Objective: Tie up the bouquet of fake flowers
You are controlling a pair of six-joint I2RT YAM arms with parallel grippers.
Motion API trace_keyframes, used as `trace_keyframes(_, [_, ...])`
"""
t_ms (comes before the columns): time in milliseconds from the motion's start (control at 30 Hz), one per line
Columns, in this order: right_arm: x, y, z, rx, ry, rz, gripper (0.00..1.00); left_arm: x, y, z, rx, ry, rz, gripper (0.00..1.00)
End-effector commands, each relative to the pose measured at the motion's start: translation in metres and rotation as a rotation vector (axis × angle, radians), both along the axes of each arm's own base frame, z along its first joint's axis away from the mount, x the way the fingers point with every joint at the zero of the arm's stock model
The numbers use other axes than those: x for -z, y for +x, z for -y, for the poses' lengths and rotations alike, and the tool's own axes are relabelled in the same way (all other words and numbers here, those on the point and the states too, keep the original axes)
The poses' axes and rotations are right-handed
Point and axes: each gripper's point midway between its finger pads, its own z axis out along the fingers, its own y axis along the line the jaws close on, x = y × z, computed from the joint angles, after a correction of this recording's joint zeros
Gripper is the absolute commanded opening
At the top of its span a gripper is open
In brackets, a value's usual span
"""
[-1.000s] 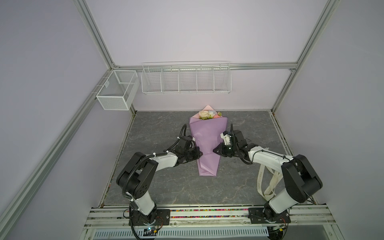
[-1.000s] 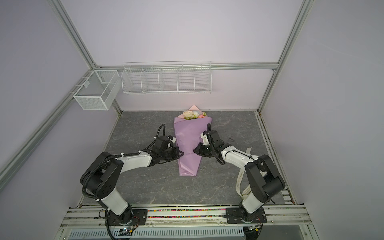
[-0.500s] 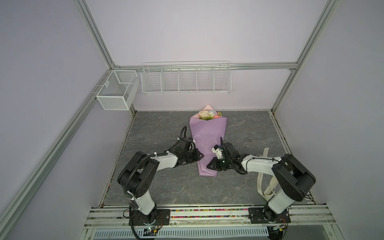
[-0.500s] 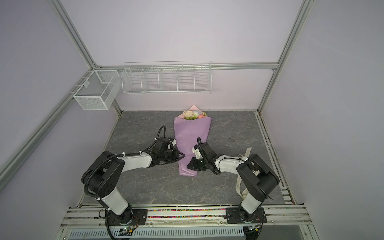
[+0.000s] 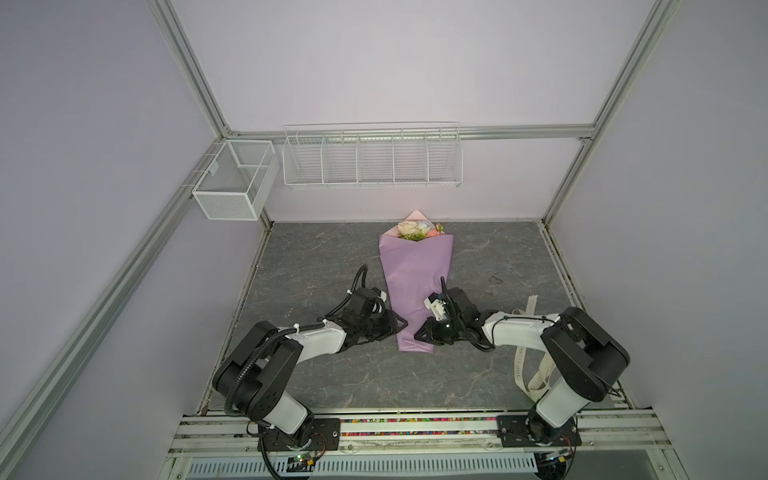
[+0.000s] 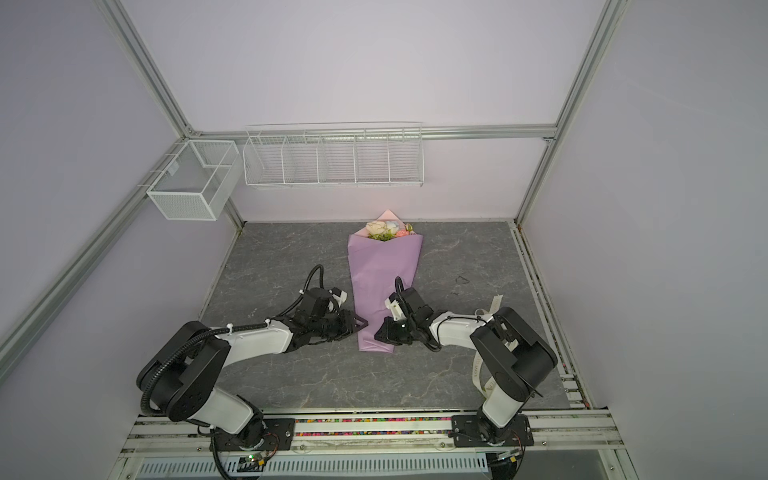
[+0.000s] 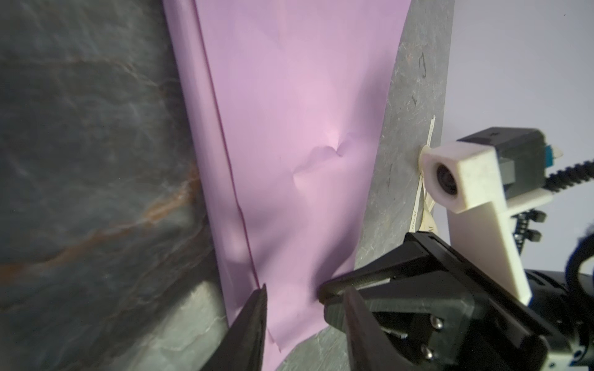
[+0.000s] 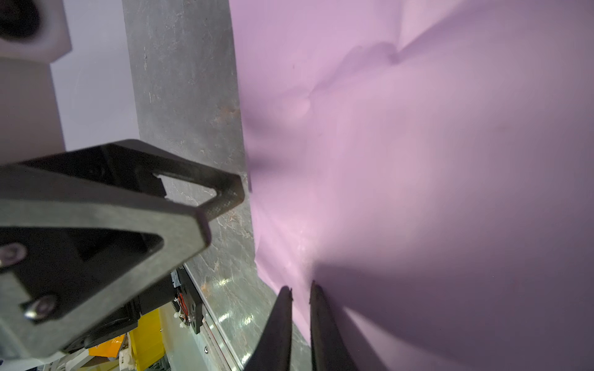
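Noted: left gripper (image 7: 304, 286) released, jaws parted, tips at the narrow end of the wrapping paper (image 5: 411, 282). Facing it, right gripper (image 8: 300, 286) nearly clenched, tips against the same paper; no grasp confirmed. The bouquet of fake flowers (image 5: 419, 230) lies inside the wrap, blooms well beyond both grippers. The ribbon (image 5: 521, 357) lies behind the right gripper, apart.

The bouquet of fake flowers (image 6: 388, 230) lies on the grey tabletop (image 6: 291, 374) inside a cone of lilac wrapping paper (image 6: 380, 282), blooms toward the back wall. The left end effector (image 6: 361, 323) and the right end effector (image 6: 378, 333) meet the cone's narrow lower part from opposite sides. A cream ribbon (image 6: 476, 370) trails beside the right arm.
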Motion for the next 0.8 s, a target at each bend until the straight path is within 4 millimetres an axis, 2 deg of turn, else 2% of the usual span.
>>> trace_keyframes(0, [-0.006, -0.004, 0.0, 0.004, 0.016, 0.004, 0.16, -0.006, -0.003, 0.008, -0.004, -0.024, 0.001, 0.4])
trace_keyframes(367, [-0.018, -0.004, 0.003, 0.026, 0.02, 0.029, 0.19, 0.009, -0.014, -0.003, -0.075, 0.045, -0.04, 0.41])
trace_keyframes(533, [-0.018, -0.006, 0.004, 0.024, 0.014, 0.026, 0.21, 0.004, -0.013, 0.002, -0.082, 0.021, -0.038, 0.43])
trace_keyframes(767, [-0.02, -0.008, 0.007, 0.027, 0.009, 0.027, 0.22, 0.002, -0.013, -0.011, -0.118, 0.066, -0.027, 0.48])
